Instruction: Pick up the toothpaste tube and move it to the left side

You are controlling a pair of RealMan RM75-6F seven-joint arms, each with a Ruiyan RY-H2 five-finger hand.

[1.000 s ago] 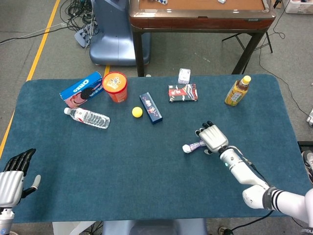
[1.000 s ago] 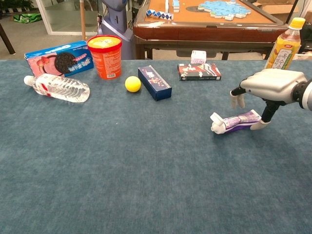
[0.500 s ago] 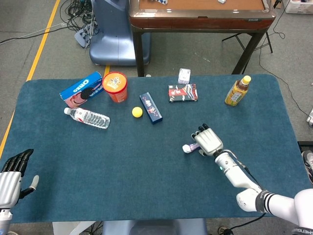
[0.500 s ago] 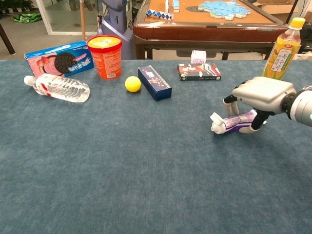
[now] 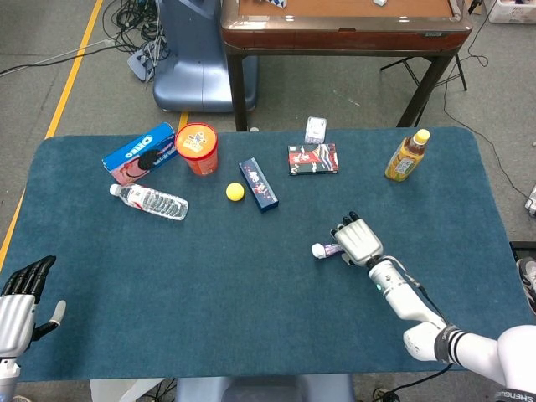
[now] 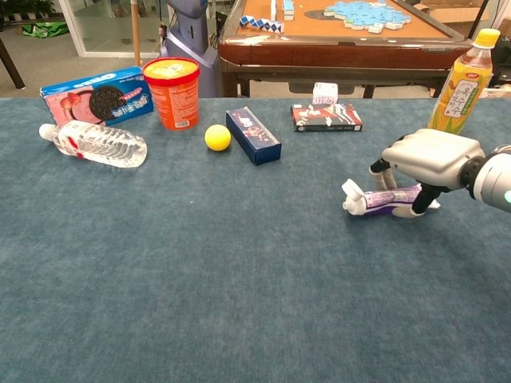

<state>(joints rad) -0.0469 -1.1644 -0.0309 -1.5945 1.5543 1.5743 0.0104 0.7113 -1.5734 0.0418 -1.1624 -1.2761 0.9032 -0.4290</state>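
The toothpaste tube (image 6: 382,200) is gripped under the right hand (image 6: 425,159), fingers curled around it, cap pointing left.

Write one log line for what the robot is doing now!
phase: grasping | right hand: fingers around toothpaste tube, cap end tipped up | left hand: idle, holding nothing | tube on right side

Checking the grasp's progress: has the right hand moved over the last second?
Yes. The right hand came down over the toothpaste tube, away from the tea bottle.
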